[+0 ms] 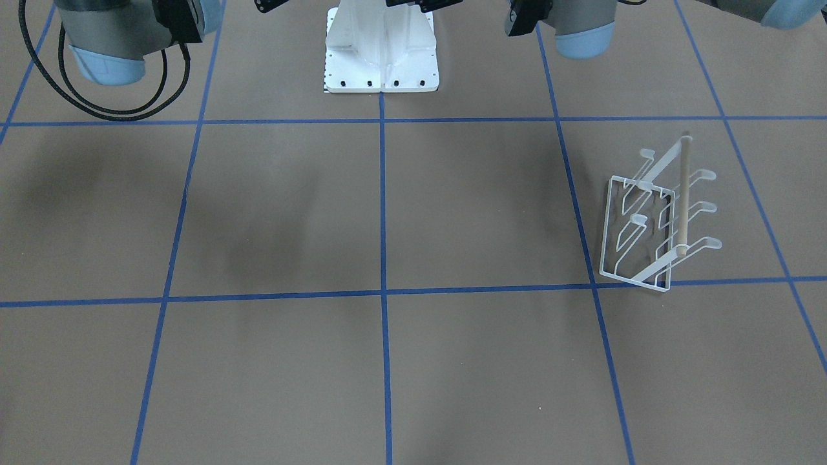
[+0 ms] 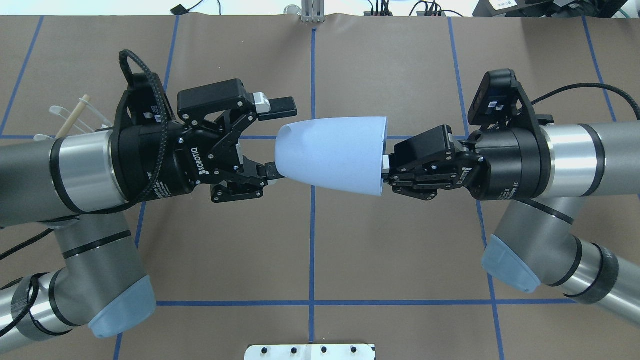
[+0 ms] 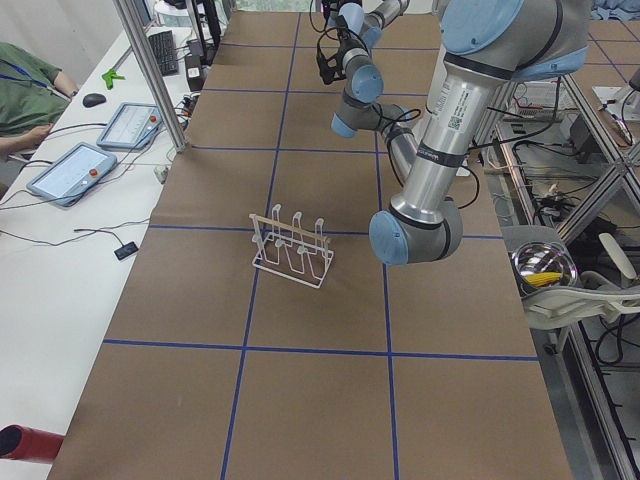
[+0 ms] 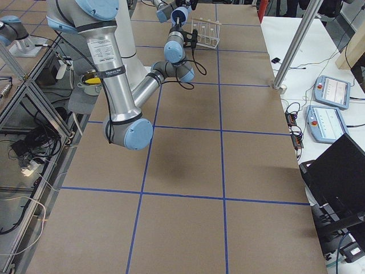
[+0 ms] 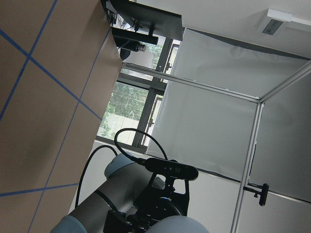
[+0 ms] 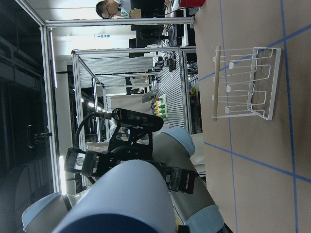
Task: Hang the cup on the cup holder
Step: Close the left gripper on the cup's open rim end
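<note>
Holding the cup (image 2: 332,152) by its big open rim, the right claw (image 2: 386,170) is pinched narrow on it. The cup lies on its side, up in the air, about halfway between the two ends of the table (image 1: 291,213). The left claw (image 2: 285,138) is spread wide at the cup's small closed end. Its lower finger is right against that end, and its upper finger is apart from the cup. The cup holder (image 1: 680,206) stands on the table toward the robot's left end, with nothing hanging on it.

White cup holder (image 1: 683,200) upright on the brown table (image 1: 291,213)
</note>
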Robot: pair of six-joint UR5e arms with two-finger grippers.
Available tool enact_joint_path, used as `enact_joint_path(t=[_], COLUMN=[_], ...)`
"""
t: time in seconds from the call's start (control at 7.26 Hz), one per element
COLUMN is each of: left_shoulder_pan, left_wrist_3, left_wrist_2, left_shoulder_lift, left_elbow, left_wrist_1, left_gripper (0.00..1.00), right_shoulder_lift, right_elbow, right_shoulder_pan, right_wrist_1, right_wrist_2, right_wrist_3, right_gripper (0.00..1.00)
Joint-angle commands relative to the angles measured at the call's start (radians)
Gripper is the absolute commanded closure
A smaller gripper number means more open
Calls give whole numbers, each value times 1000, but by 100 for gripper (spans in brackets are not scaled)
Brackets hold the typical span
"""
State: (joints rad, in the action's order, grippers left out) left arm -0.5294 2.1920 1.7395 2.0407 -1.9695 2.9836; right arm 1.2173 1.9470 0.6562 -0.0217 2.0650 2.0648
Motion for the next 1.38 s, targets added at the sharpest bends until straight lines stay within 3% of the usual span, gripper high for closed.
enact_joint_path(t=[0.0, 1.24], left_shoulder_pan=[20, 29], left_wrist_3=[0, 0], left_wrist_2=[0, -26], left_shoulder_lift=[1, 1], left_elbow=[0, -17], left_wrist_1=[0, 3], left_gripper=[2, 2], right_shoulder_lift=[-1, -2], right_elbow=[1, 6], right_shoulder_pan=[-1, -4], right_wrist_1=[0, 0], right_wrist_2=[-2, 0], right_wrist_3=[-2, -2], right_gripper=[100, 100])
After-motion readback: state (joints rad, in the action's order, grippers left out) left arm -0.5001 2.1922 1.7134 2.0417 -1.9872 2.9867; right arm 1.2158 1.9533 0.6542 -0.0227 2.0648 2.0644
